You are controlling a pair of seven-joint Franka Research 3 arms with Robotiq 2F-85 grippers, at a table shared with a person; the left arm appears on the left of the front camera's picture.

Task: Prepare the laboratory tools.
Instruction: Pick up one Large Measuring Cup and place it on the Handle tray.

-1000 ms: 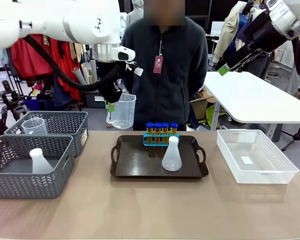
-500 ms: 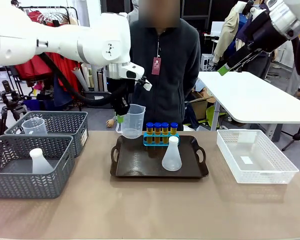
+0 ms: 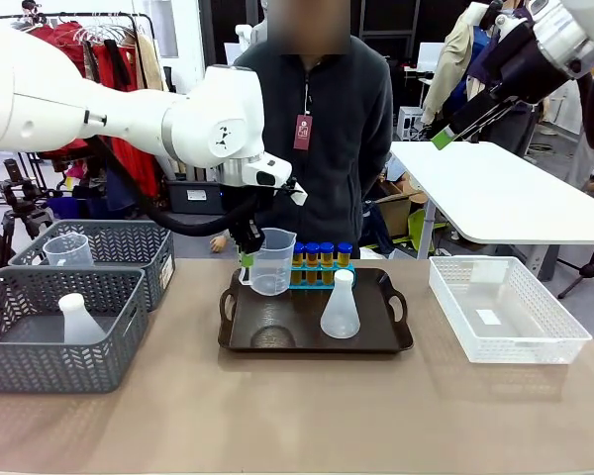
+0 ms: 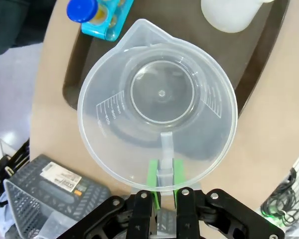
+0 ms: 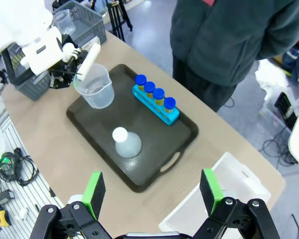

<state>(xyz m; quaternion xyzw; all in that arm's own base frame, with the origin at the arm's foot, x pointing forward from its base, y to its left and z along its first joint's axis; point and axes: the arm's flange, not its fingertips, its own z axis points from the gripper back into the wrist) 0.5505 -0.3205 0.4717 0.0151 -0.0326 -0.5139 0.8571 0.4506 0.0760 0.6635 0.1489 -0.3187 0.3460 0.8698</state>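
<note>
left hand gripping jug | above tray back-left corner

Left arm: glossy white rounded shells, black cable looping beneath, black wrist section. Left gripper: black body, green pads. Right gripper: black, green pads. Person: dark zip jacket, maroon tag at chest.

Four small yellow tubes with blue caps, two translucent white conical flasks, two clear plastic measuring jugs, two grey mesh baskets.
</note>
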